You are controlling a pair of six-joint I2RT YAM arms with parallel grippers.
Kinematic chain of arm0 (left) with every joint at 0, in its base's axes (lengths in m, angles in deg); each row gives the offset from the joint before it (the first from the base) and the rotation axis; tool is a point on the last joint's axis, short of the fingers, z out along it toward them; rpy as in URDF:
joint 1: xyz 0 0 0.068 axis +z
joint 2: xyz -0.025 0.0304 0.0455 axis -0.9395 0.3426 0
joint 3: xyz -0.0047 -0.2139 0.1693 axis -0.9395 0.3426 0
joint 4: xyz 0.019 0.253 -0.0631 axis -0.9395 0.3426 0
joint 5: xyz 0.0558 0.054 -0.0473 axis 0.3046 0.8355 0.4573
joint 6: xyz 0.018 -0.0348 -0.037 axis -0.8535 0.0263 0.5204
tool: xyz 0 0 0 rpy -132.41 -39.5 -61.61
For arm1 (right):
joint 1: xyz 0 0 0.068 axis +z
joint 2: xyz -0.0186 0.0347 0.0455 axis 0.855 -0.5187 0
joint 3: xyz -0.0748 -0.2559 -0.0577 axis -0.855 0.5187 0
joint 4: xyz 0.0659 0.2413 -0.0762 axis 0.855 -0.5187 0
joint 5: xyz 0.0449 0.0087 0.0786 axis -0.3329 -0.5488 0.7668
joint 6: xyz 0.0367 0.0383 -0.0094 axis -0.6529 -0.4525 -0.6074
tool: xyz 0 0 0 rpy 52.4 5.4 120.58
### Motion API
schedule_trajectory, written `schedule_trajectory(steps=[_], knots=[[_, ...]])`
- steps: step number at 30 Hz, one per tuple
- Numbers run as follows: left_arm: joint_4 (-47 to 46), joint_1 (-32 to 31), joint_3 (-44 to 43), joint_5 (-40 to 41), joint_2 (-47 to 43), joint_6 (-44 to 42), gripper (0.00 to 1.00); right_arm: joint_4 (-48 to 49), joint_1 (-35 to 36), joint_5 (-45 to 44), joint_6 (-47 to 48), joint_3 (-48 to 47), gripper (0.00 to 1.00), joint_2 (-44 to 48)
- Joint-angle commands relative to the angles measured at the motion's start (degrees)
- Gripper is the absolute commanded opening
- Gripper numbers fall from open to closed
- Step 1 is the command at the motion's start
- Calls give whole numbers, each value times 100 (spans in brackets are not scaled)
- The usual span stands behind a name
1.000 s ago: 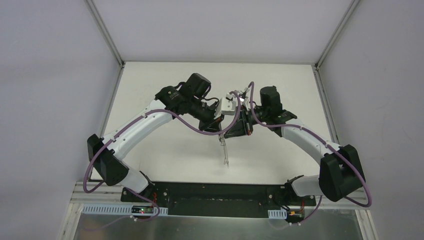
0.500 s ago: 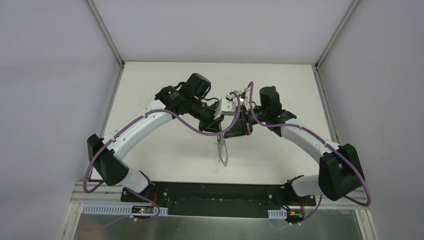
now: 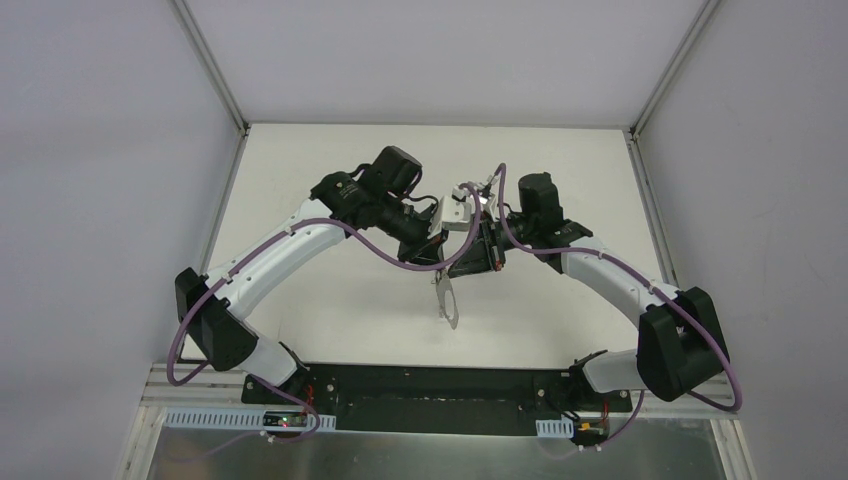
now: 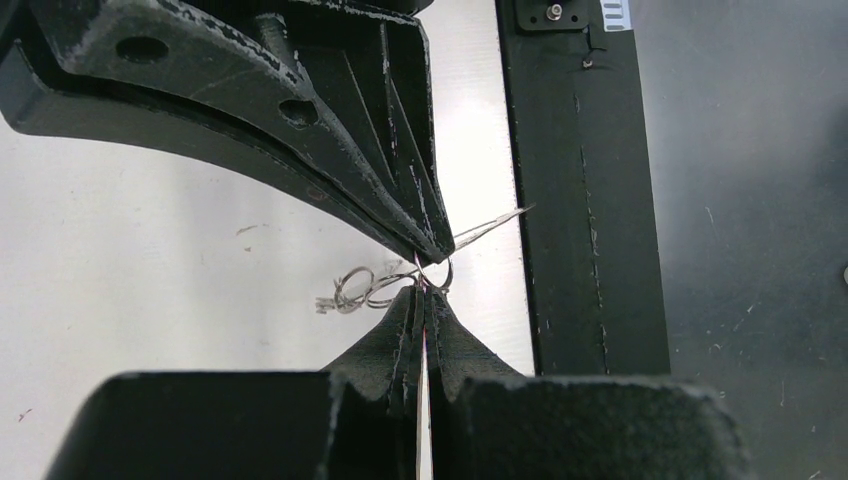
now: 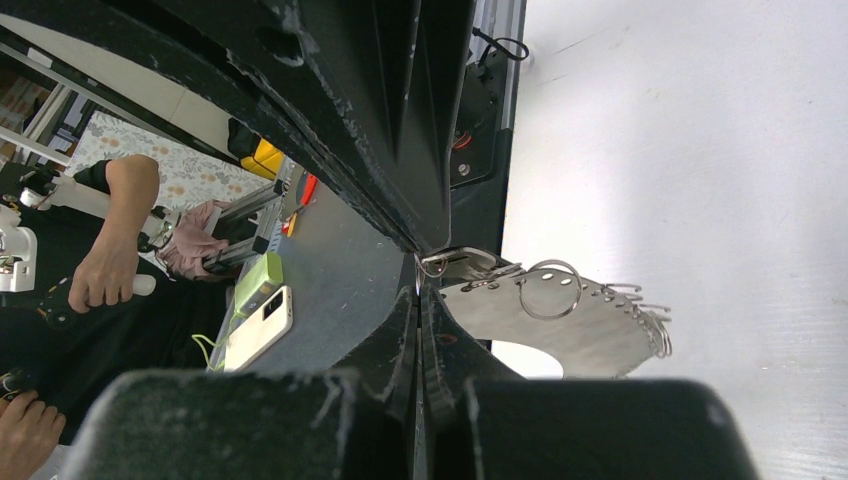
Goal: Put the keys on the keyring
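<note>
The keyring hangs in the air at mid-table, under the point where both grippers meet. In the right wrist view it shows as a flat silvery oval with holes and small rings round its rim. My left gripper comes in from the left and is shut at its tip on a small ring at the keyring's top. My right gripper is shut tip to tip against it, on the same top end. More small rings dangle beside the tips. The black-headed key is hidden.
The black base plate runs along the near edge and also shows in the left wrist view. White walls and metal posts enclose the table. A phone and a person's hand are beyond the table.
The hanging keyring has turned from edge-on to showing its oval face and now hangs a little shorter. Both arms have hardly moved.
</note>
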Motion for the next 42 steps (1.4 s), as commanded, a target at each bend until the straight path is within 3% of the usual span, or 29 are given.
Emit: schedule_trajectory(steps=[1, 26, 42], knots=[[143, -13, -189, -572, 88, -137, 0, 147, 12, 92, 138, -172, 0, -8], [67, -11, -402, -329, 177, 52, 0, -84, 14, 101, 353, -217, 0, 1], [461, -13, -212, -284, 154, -339, 0, -101, -2, 100, 349, -241, 0, -1]])
